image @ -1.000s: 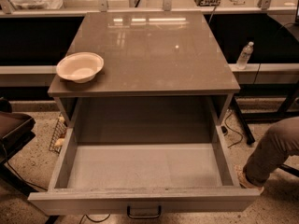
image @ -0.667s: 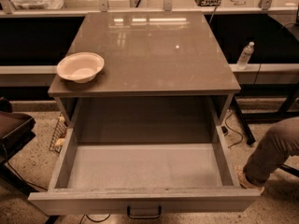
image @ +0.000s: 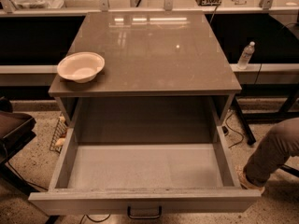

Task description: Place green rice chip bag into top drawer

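The top drawer [image: 145, 167] stands pulled wide open below the grey table top [image: 154, 50]. Its flat grey interior holds nothing that I can see. A dark metal handle [image: 144, 213] shows on its front at the bottom edge of the view. The green rice chip bag is out of view. The gripper is out of view as well; no arm shows in the camera view.
A white bowl [image: 81, 66] sits at the table's front left corner. A person's leg and shoe [image: 266, 157] are at the right of the drawer. A water bottle [image: 245, 55] stands on the right ledge. A dark object [image: 14, 129] is at the left.
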